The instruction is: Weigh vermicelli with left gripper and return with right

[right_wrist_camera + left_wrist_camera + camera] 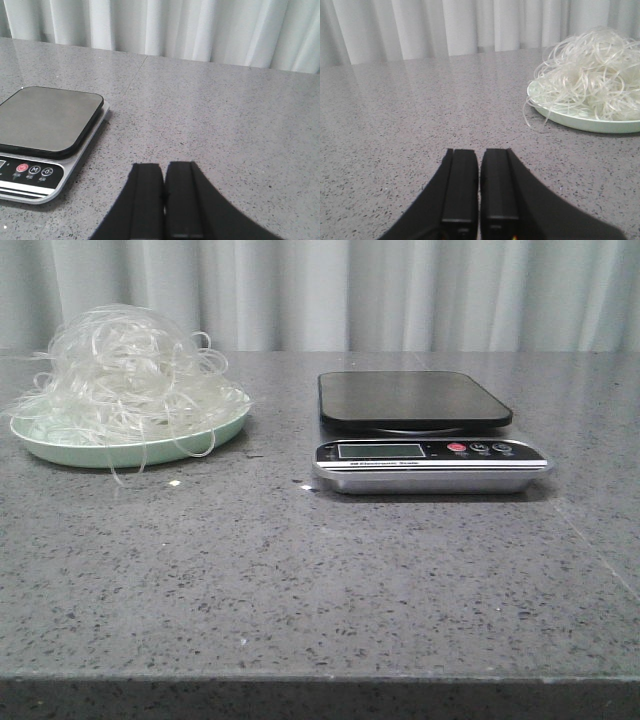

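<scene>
Your left gripper [479, 200] has its fingers [460, 190] pressed together with nothing between them, low over bare worktop [420, 110] and short of the plate. Your right gripper [164, 205] is clenched the same way, empty, with the scale off to one side of it and apart from it. Neither arm shows in the front view, so you judge their reach from the wrist views alone.

The vermicelli [125, 365] sits heaped on the pale green plate [130, 452], at the left of the worktop, with stray loops hanging over the rim and one strand touching the worktop. The scale [425, 445] stands well to the right of the plate, its dark platform [412, 398] bare.

Your risks come mostly from the tangle itself. If you close on only the outer loops, you will probably lift a few strands and leave the bulk behind, or drag the light plate along with it. Trailing loops may catch on the plate rim during the carry and shed bits onto the worktop; a small pale fragment [174, 483] already lies in front of the plate. The heap looks about as wide as the platform, so strands draping onto the worktop or over the buttons [457, 448] could spoil the reading. Open the left fingers wide before descending.
</scene>
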Controlling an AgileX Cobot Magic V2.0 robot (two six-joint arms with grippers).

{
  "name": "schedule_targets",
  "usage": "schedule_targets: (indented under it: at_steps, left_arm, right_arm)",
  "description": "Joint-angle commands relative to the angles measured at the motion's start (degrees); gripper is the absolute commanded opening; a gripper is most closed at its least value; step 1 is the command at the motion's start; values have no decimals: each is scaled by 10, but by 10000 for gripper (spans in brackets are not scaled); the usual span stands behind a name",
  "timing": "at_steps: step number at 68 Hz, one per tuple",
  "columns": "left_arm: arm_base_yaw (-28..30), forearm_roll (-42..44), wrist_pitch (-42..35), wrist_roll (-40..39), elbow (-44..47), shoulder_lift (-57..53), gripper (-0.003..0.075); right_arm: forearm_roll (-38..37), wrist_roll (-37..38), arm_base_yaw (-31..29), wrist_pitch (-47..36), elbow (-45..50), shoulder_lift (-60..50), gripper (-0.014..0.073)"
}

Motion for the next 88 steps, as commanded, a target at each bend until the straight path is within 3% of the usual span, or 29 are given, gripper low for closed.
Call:
schedule_targets:
  at_steps: [1, 71, 88]
  left_arm:
    - [2, 2, -47, -7, 4, -12, 137]
    - [2, 2, -47, -7, 4, -12, 137]
    - [2, 2, -47, -7, 4, -12, 137]
  right_arm:
    - [-6, -5, -3, -43, -16, 3, 151]
    - [-6, -5, -3, -54, -14, 2, 151]
    - [-6, -5, -4, -73, 35, -58, 151]
